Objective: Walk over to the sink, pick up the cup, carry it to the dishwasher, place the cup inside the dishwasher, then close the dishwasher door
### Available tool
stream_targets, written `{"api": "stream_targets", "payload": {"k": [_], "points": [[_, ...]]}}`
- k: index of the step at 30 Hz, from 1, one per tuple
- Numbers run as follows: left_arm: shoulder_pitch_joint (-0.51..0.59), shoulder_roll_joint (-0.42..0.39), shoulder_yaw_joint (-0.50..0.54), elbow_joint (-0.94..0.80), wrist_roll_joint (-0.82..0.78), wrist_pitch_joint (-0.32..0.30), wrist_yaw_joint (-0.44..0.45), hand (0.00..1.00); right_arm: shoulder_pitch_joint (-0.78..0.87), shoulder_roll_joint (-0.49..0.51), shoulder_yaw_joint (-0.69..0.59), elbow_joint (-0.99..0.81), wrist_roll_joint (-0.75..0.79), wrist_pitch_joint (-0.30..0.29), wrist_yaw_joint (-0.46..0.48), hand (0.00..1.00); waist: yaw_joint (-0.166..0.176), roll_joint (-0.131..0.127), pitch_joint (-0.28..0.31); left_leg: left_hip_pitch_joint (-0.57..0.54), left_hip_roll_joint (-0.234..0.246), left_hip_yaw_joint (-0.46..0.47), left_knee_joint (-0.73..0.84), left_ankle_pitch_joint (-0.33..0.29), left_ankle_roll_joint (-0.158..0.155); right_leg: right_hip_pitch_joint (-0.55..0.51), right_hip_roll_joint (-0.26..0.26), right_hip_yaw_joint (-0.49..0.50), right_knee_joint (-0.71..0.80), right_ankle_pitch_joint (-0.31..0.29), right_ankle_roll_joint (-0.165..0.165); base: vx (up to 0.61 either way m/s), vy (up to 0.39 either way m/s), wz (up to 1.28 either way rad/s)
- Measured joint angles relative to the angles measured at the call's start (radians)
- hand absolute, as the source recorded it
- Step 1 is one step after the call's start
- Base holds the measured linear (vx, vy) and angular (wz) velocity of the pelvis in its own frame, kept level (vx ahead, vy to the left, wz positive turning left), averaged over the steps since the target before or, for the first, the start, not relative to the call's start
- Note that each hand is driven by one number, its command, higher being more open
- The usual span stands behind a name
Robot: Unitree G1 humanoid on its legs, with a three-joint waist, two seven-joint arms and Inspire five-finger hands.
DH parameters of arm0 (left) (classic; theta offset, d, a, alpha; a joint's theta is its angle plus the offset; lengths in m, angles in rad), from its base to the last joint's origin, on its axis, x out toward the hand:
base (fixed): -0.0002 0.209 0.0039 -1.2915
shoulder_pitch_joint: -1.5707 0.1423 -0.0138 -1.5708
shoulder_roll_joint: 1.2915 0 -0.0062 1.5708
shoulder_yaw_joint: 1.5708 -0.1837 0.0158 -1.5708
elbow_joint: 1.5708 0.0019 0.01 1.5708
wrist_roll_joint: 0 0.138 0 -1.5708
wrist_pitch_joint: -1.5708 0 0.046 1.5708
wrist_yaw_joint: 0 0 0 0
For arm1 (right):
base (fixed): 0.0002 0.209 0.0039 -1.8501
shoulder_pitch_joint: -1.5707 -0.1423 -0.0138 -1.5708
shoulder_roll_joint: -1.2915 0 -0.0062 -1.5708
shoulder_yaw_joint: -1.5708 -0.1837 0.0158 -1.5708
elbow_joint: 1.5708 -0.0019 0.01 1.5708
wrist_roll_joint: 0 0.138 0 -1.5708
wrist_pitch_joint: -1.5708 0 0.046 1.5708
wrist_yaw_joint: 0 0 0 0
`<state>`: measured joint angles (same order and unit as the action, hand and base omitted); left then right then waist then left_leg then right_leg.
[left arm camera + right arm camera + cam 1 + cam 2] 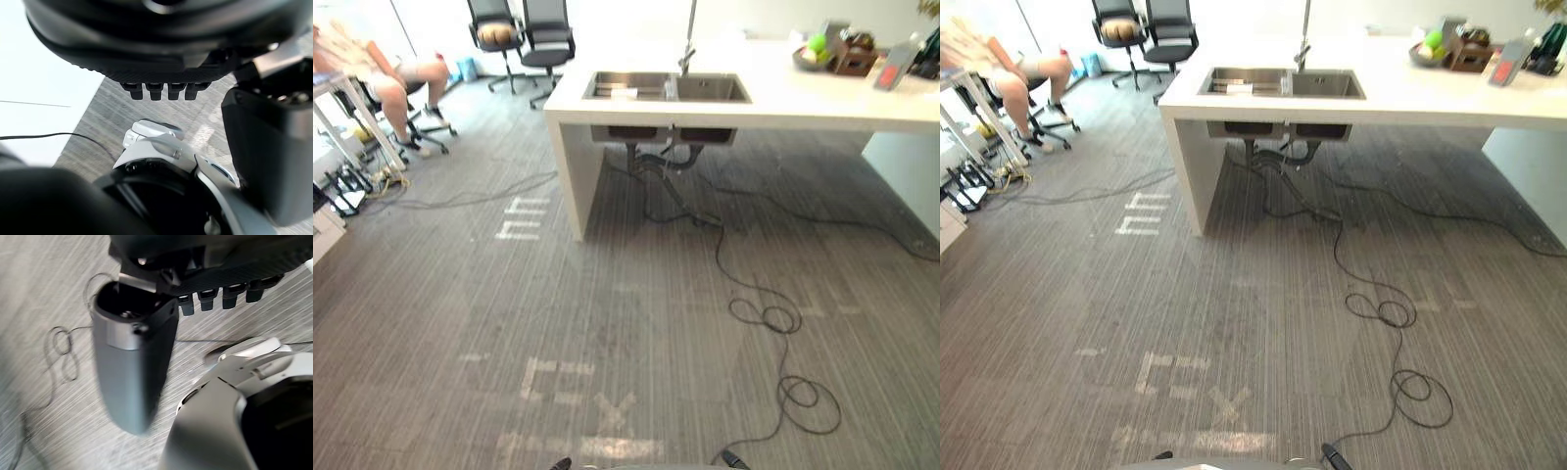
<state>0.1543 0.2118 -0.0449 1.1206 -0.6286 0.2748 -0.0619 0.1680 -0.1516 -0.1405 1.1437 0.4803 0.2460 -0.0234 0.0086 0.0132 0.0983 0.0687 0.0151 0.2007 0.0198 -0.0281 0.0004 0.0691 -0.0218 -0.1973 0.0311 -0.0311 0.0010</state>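
A steel double sink (710, 89) is set in a white counter (783, 103) some way ahead of me, with a tall tap (688, 49) behind the basins. Something pale (622, 92) lies in the left basin; I cannot tell what it is. My left hand (161, 73) hangs over the grey carpet with straight fingers (159, 90) and nothing in it. The right hand (220, 269) hangs the same way, its thumb (132, 367) standing apart from its fingers (230, 296), also holding nothing.
A person (391, 69) sits at a desk at the far left, and two office chairs (524, 39) stand behind the counter's left end. A fruit bowl (815, 54) and boxes sit on the counter's right part. Pipes hang under the sink (656, 157). Tape marks (524, 220) dot the carpet.
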Motion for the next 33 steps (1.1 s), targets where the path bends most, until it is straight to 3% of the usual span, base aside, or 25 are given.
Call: {"api": "stream_targets", "payload": {"k": [1,6,10,14,20,26,29,33], "points": [[-0.024,0.003,-0.001,-0.001,0.001,-0.009,0.0,1.0,-0.016,0.0,-0.023,0.004,-0.001,-0.033,-0.002,1.0,-0.001,0.002,0.008,0.023,-0.004,-0.002,-0.021,0.006,-0.008,0.025,0.0,-0.006,-0.023,0.006,0.004,0.06,0.003,0.06],[-0.092,-0.013,-0.032,-0.038,0.002,-0.004,-0.038,1.0,-0.083,0.012,0.005,-0.033,-0.003,-0.059,0.011,1.0,-0.006,-0.001,0.019,0.055,-0.01,-0.025,-0.061,0.021,-0.034,0.059,-0.001,-0.039,-0.046,0.005,0.008,0.01,-0.015,0.16],[-0.116,-0.023,-0.067,-0.063,0.025,-0.015,-0.007,1.0,-0.14,0.03,0.036,-0.064,-0.008,-0.075,0.016,1.0,-0.006,-0.001,0.034,0.062,-0.011,-0.035,-0.092,0.039,-0.048,0.059,0.0,-0.054,-0.048,0.002,0.013,-0.02,-0.035,0.11],[-0.116,-0.037,-0.07,-0.092,0.022,-0.059,0.084,1.0,-0.166,0.041,0.049,-0.088,-0.043,-0.107,0.02,1.0,-0.001,-0.006,0.044,0.081,-0.014,-0.043,-0.104,0.042,-0.048,0.08,-0.004,-0.072,-0.048,-0.008,0.028,0.0,-0.014,0.12],[-0.116,-0.081,-0.07,-0.115,0.131,-0.197,0.27,1.0,-0.173,0.053,0.076,-0.093,-0.134,-0.135,0.023,1.0,0.0,-0.006,0.051,0.085,-0.018,-0.03,-0.104,0.042,-0.048,0.089,-0.011,-0.083,-0.044,-0.018,0.043,-0.01,0.002,0.06],[-0.111,-0.104,-0.065,-0.138,0.205,-0.264,0.34,1.0,-0.171,0.056,0.108,-0.092,-0.153,-0.21,-0.001,1.0,0.0,-0.006,0.051,0.1,-0.018,-0.023,-0.104,0.042,-0.048,0.1,-0.014,-0.085,-0.028,-0.03,0.062,-0.02,-0.002,0.02],[-0.109,-0.107,-0.062,-0.146,0.227,-0.26,0.333,1.0,-0.167,0.06,0.109,-0.093,-0.152,-0.237,-0.017,1.0,0.001,-0.006,0.051,0.107,-0.018,-0.019,-0.105,0.042,-0.048,0.104,-0.015,-0.083,-0.022,-0.03,0.062,-0.04,-0.001,-0.02],[-0.097,-0.096,-0.061,-0.146,0.234,-0.191,0.284,1.0,-0.148,0.061,0.109,-0.093,-0.15,-0.238,-0.014,1.0,0.001,-0.006,0.051,0.118,-0.017,0.004,-0.105,0.042,-0.047,0.104,-0.016,-0.067,-0.012,-0.029,0.06,-0.05,0.005,-0.11]]}}
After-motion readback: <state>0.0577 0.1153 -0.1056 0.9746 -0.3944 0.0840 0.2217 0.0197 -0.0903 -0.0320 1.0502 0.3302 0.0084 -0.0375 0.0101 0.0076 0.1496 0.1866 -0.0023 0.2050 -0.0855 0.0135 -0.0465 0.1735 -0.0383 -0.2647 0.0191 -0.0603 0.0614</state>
